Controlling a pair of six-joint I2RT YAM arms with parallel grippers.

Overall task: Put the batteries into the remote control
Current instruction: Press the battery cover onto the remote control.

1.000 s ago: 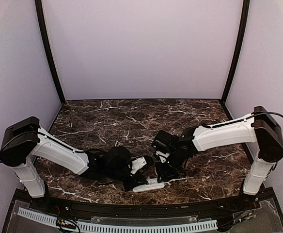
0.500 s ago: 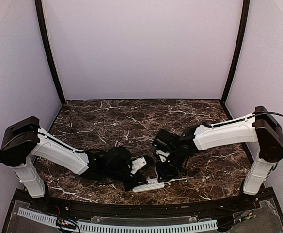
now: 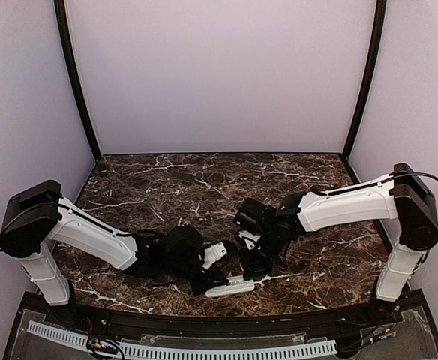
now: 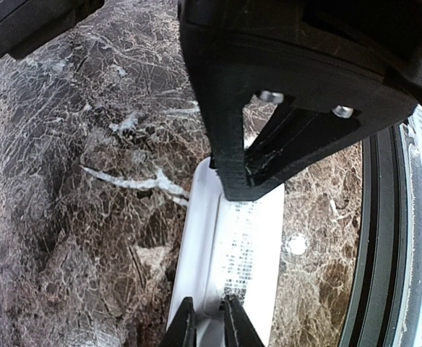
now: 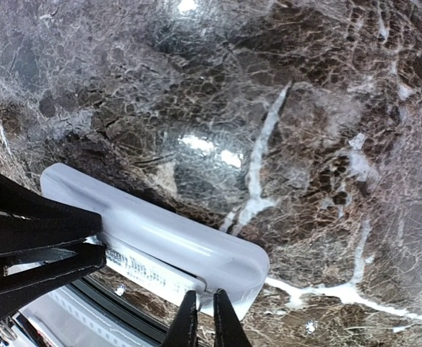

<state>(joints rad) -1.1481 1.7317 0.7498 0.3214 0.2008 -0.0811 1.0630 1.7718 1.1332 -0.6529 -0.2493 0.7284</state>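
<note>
1. Since a second ago the right arm's wrist has edged a little toward the remote control's [image 3: 232,286] left end. The remote and the left arm have stayed put.
2. The remote lies on the desk [image 3: 174,180] between the two claws, one claw at each of its ends.
3. The left claw [image 4: 209,329] is at the remote's left end. Its tips are drawn close and clamped on a thin white ridge of the remote's body.
4. The right claw [image 5: 204,322] comes down on the remote's right end with its tips almost together at the rounded corner. I cannot tell whether they pinch anything.
5. The remote's printed label faces the left wrist camera. From the right wrist its smooth rounded side shows.
6. Both arms reach low and inward toward the remote, forearms nearly level over the desk. The right wrist bends down steeply above the remote, and the left wrist lies low beside it.
</note>
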